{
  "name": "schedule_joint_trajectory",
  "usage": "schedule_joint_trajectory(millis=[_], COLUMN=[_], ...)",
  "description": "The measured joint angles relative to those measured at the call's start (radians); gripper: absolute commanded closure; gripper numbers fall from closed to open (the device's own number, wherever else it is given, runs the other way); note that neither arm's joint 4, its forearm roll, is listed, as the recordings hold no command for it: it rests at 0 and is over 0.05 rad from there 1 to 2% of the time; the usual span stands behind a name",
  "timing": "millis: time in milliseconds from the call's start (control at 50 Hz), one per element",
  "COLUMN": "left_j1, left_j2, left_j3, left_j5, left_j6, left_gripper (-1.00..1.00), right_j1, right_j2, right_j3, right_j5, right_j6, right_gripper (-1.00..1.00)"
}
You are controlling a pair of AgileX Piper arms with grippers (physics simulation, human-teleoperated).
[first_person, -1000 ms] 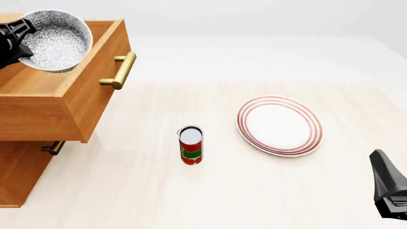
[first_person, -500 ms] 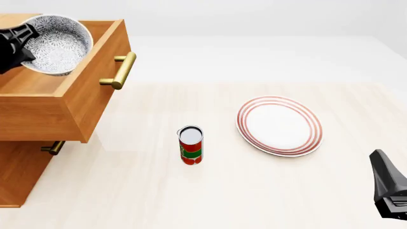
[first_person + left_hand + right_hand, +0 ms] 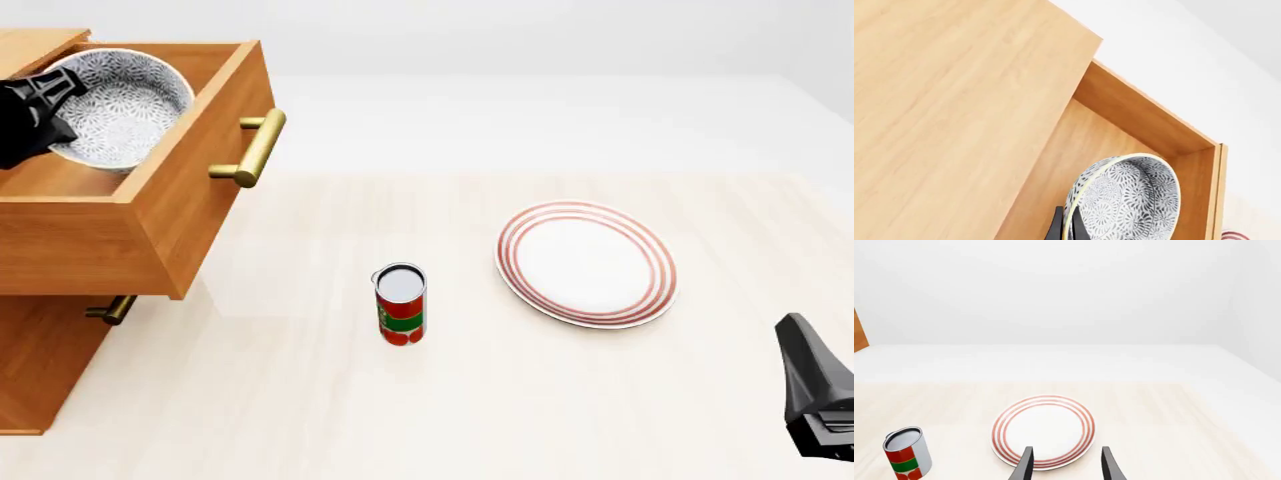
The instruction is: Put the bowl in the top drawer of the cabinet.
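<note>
while pinched at its rim by the left pincer [image 3: 1066,231], bowl [image 3: 120,108] tilted inside the top drawer [image 3: 147,225], pulled out of the cabinet [image 3: 47,370], near the drawer's front. released at this tilt, likely to roll or rock against the drawer wall. right pincer [image 3: 1066,465] spread, idle over the counter [image 3: 534,400], on the plate's [image 3: 587,262] far side from the drawer.
</note>
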Motion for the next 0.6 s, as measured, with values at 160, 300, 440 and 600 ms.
schedule_joint_trajectory(millis=[160,300,440,600], left_j1=[0.003,0.004,0.0,-0.015], left_j2=[0.007,0.01,0.009,0.004], left_j3=[0.002,0.002,0.003,-0.003], left_j5=[-0.004,-0.005,-0.004,0.003], left_j6=[0.003,0.005,0.005,0.017], left_gripper=[1.0,1.0,1.0,-1.0], right_j1=[0.0,0.0,0.0,0.0], right_j2=[0.0,0.0,0.0,0.0], right_j3=[0.0,0.0,0.0,0.0], right_j5=[0.0,0.0,0.0,0.0], right_j6=[0.0,0.0,0.0,0.0], right_gripper=[-1.0,-1.0,-1.0,-1.0])
